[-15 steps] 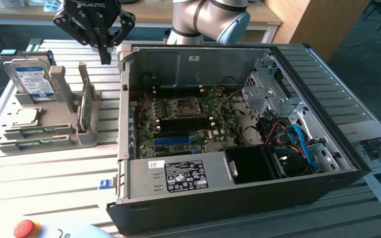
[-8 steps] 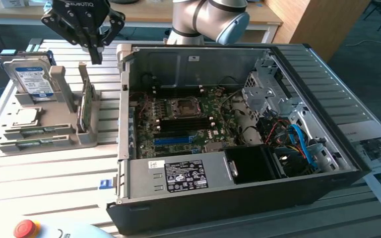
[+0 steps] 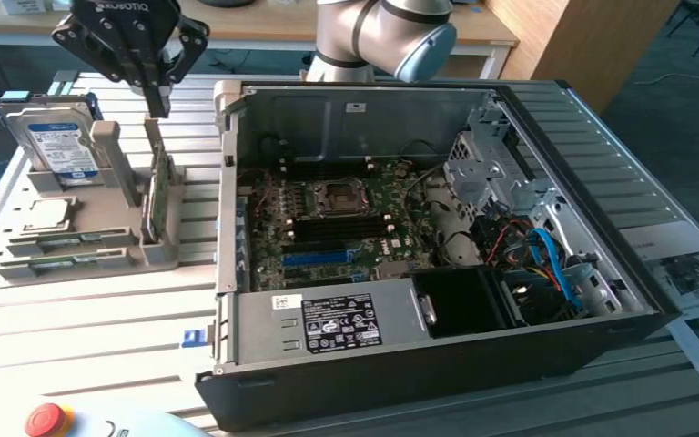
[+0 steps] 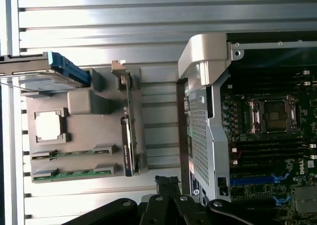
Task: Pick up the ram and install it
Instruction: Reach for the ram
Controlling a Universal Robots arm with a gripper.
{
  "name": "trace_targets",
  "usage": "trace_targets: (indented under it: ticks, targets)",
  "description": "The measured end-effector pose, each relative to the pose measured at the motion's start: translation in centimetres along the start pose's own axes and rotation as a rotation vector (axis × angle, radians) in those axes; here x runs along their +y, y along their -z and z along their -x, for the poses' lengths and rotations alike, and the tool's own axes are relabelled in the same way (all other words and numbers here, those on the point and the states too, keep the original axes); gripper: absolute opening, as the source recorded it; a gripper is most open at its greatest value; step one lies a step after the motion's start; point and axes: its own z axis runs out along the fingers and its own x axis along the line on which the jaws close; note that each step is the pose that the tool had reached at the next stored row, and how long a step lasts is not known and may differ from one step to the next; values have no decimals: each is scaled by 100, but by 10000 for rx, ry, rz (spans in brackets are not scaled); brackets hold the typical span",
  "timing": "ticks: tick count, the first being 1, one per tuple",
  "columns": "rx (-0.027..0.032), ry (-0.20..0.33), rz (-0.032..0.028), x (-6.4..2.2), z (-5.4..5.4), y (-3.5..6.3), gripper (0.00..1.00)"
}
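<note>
- Pincer [image 3: 157, 102]: fingers pressed together, nothing between them. It hangs at roughly 11 o'clock in the exterior view, pointing straight down.
- Memory stick [image 3: 159, 196]: not picked yet. It stands on its long edge in the grey holder [image 3: 83, 259], at 7 o'clock from the fingertips and well away from them. They don't touch.
- Why on edge: my guess is that the top edge is left free for a straight-down pinch, and that the stick already sits the way it would go into a slot.
- Hard drive [image 3: 61, 146] stands upright in the same holder, at 12 o'clock from the stick. There is a gap between them, so the fingers likely have room.
- The holder's shallow pocket keeps the processor flat and out of the way.
- Computer case [image 3: 447, 364] lies on its side with the panel off, at 3 o'clock from the holder. That leaves the board [image 3: 362, 218] facing up, reachable from above.
- Blue slot [image 3: 325, 259] sits at 6 o'clock from the processor socket [image 3: 338, 196]. No stick shows in it.
- Install part of the job looks not started.
</note>
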Motion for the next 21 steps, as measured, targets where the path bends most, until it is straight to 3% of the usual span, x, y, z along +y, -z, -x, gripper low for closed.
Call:
trace_targets:
  ticks: [21]
  targets:
    - [1,-1,-1,-15,-536,11,10]
